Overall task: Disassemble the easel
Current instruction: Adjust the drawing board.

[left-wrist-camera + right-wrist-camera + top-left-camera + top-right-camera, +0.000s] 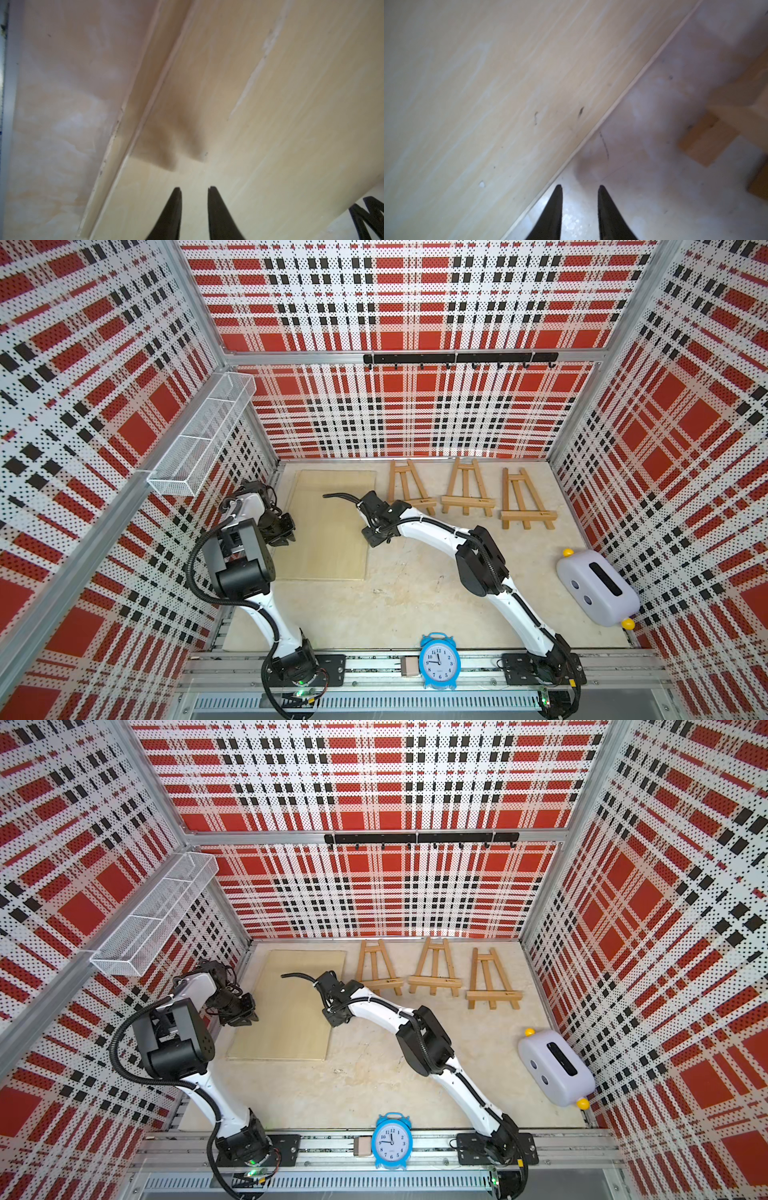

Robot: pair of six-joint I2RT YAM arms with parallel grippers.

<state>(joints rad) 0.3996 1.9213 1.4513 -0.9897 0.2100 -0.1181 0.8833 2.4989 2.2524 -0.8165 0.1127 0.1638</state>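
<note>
Easels lie flat in a row at the back of the table (415, 597): left easel (422, 502), middle easel (467, 502), right easel (528, 515). We see all three only in the top views.

Left gripper (194, 188): jaws slightly apart, empty, over the board (270, 135).

Right gripper (580, 186): jaws slightly apart, empty, at the board's edge. We note the left easel's foot (708, 141) near, not touching.

easels (467, 502) right of board (328, 539), clock (439, 662) before both

Free tabletop (415, 597) between easels (466, 502) and clock (439, 662)
</note>
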